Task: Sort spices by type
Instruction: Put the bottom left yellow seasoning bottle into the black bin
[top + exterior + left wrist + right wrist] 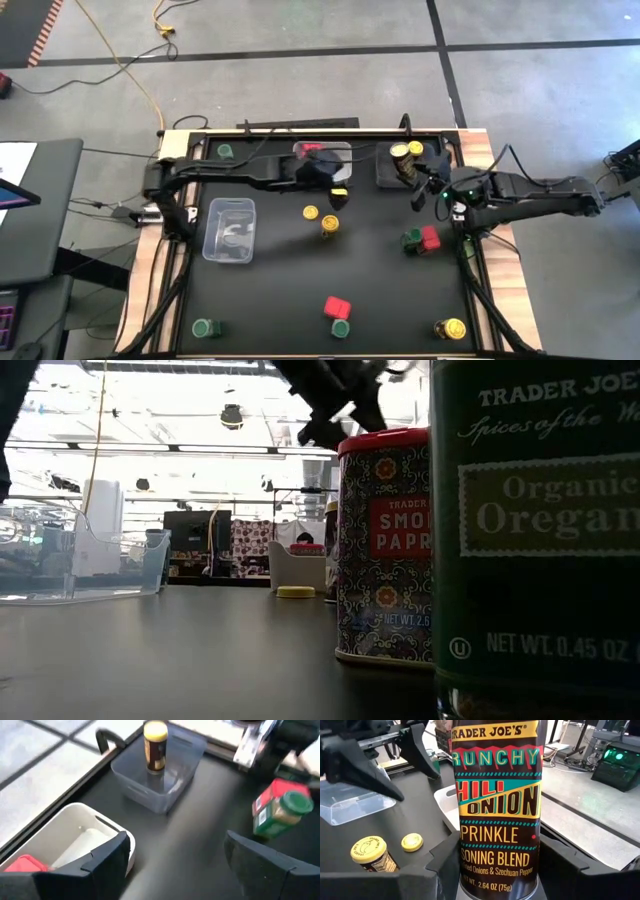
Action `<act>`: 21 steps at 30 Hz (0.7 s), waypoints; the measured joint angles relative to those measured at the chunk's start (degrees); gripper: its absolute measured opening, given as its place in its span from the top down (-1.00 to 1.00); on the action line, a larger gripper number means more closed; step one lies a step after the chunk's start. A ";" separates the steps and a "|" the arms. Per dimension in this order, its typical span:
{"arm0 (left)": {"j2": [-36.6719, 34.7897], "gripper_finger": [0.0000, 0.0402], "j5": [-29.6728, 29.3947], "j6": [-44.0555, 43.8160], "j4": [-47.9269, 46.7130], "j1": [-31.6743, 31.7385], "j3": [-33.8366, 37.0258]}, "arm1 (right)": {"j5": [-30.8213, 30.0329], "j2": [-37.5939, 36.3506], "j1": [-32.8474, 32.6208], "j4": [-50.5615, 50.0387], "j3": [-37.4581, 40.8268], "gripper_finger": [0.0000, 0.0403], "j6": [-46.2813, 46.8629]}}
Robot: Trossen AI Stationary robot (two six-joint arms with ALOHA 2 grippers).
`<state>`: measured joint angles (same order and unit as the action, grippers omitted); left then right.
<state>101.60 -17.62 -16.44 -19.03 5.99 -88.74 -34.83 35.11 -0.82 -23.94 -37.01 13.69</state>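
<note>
Your right gripper (495,870) is clamped on a yellow-lidded jar (495,805), holding it upright over the clear tray (385,172). Your left gripper (175,862) hangs wide open and empty, just beside that tray, over the white tray (75,837) with a red box (25,864).

both arms matte black, chunky angular links; left gripper (175,862) fingers (107,857) flat, wedge-shaped; green LED glowing near right arm (530,195) wrist; black cables along sides

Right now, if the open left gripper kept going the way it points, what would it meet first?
Probably bare black tabletop between the left gripper fingers. Farther along, the clear plastic tray holding a yellow-lidded jar; depth unclear.
</note>
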 joint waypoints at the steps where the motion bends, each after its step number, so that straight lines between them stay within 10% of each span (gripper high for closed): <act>1: -2.11 -0.51 0.10 -0.37 3.75 0.19 3.83 | 0.00 0.07 0.00 0.21 0.00 -0.18 0.00; 10: -13.85 -0.51 6.85 -2.92 38.09 1.17 28.76 | 0.02 0.36 0.02 3.38 0.00 -0.18 1.92; 21: -13.30 -0.52 5.47 -4.66 46.90 1.39 30.57 | 0.38 11.01 -0.52 18.28 -0.07 -0.18 1.15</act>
<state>88.30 -12.15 -21.10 27.87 7.38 -58.17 -34.45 46.12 -1.34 -5.66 -37.08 14.85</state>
